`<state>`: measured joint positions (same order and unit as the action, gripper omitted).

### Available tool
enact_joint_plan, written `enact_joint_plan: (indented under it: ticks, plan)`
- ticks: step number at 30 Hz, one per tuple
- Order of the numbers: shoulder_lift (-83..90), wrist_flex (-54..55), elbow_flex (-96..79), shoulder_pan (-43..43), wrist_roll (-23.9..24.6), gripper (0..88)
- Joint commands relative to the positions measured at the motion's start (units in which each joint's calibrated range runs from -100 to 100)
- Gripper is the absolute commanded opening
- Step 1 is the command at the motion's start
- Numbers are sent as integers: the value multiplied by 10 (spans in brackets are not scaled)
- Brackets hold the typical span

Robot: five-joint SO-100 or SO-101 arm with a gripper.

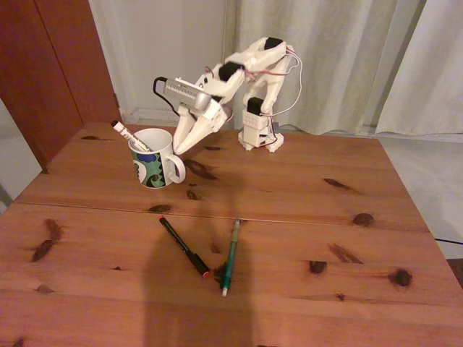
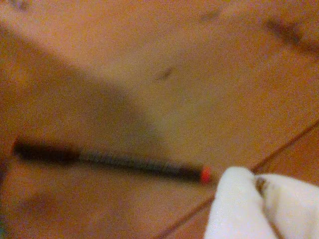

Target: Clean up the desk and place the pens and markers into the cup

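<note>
Reddish-brown pine boards with dark knots and a seam across their width made up the surface. Toward its back left in the fixed view stood the white ceramic cup with a handle and a green-and-blue swirl pattern, and the thick white marker with black ends leaned inside it, its top sticking out over the left rim. Just behind and to the right of the cup hung the white plastic claw, its fingers pointing down shut together and nothing held; it was clear of the cup.

Nearer the front, past the seam, the thin black pen with a red tip and the teal-green pen lay flat on the surface, their lower ends close together, well apart from the cup.

The blurred wrist view showed the black pen lying across the wood, with a white claw finger at the lower right.
</note>
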<state>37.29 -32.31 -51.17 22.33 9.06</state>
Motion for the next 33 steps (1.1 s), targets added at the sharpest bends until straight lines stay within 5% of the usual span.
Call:
enact_joint_plan:
  ticks: [1, 14, 33]
  plan:
    - [-30, -125, 115, -32, -5, 8]
    - [-224, -244, 278, -138, -1, 7]
    - [-398, -238, 394, -220, 45, 7]
